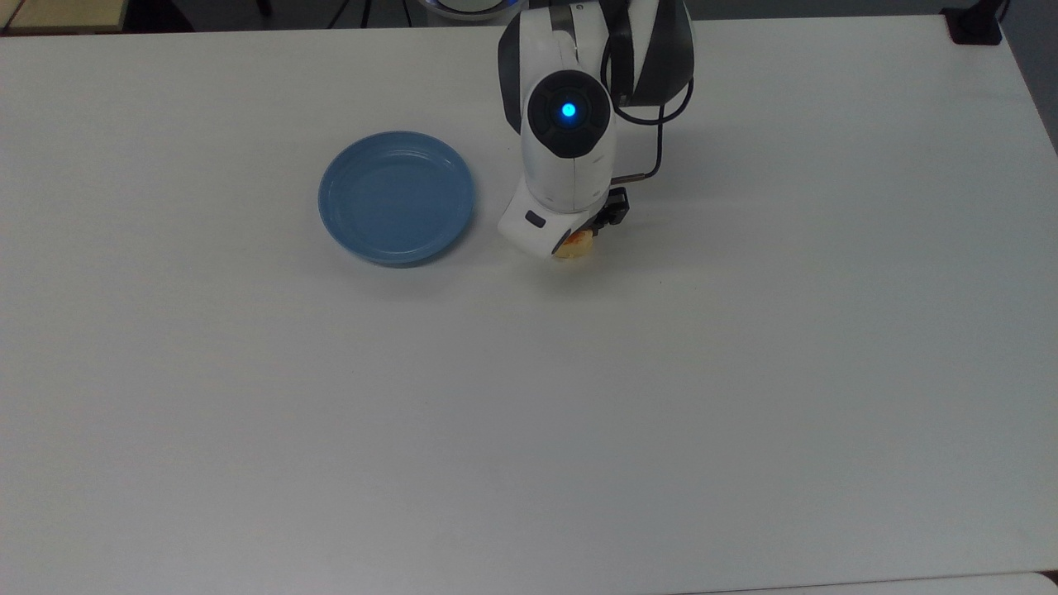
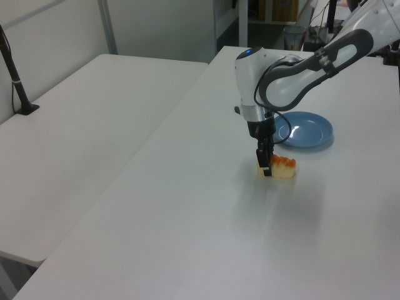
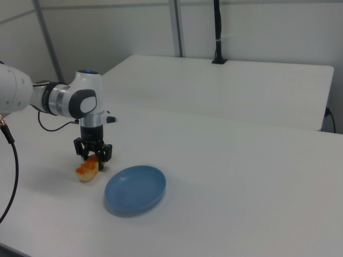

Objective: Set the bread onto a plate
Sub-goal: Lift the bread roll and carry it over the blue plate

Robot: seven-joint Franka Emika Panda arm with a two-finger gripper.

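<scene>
A: Left view, near to far: bare desk [image 2: 206,250] surface first, then the bread [image 2: 279,167], then the plate [image 2: 304,130] beyond it toward the far edge. Confirm gripper [image 2: 265,167] position.

B: Gripper is lowered over the bread, fingers pointing straight down and straddling the loaf across its short axis. One finger [image 2: 266,164] stands against the near side. The vertical approach suits a low object lying flat on the desk.

A: Jaw state?

B: In the right view the fingers [image 3: 85,155] stand apart, either side of the bread [image 3: 87,170]. Jaws are parted and bracket the loaf; judged not yet closed on it. The bread rests on the desk.

A: Plate status?

B: Top view: plate [image 1: 397,197] holds nothing, just beside the bread [image 1: 573,245], apart from it. The transfer path is judged short.
</scene>
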